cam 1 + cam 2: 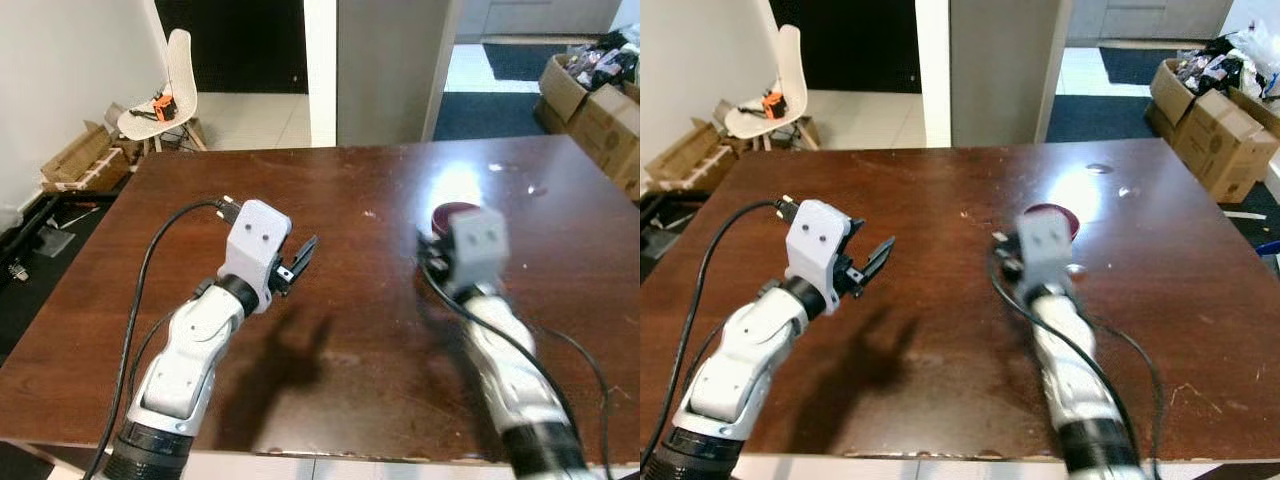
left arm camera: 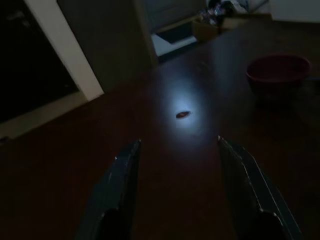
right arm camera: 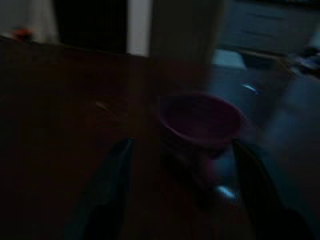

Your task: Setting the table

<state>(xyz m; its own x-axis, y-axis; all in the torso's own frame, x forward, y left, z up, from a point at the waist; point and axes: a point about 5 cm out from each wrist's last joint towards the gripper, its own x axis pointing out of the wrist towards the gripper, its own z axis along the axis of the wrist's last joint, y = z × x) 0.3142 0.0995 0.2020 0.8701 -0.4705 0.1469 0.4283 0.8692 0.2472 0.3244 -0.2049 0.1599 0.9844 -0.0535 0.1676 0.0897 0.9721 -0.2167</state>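
step: reaching for the bowl (image 3: 200, 120), looks like the approach before a grasp; nothing picked up yet
right hand (image 3: 182, 195): fingers spread wide, empty, low over the desk (image 1: 350, 190), pointed at the bowl
bowl: dark red, upright on the desk just ahead of the right hand, slightly off to one finger's side rather than centred in the gap; not touching either finger as far as the blurred wrist view shows
left hand (image 2: 177, 192): fingers wide apart, empty, hovering above the bare desk; bowl sits well ahead and off to its right
desk: dark brown wood, glare patch next to the bowl, small crumb or speck (image 2: 182, 114) ahead of the left hand
next move (guess): right hand goes forward and shifts sideways so the rim or wall sits between the fingers, then closes
risk: view is blurred, the bowl could slide on the smooth top if one finger nudges it first
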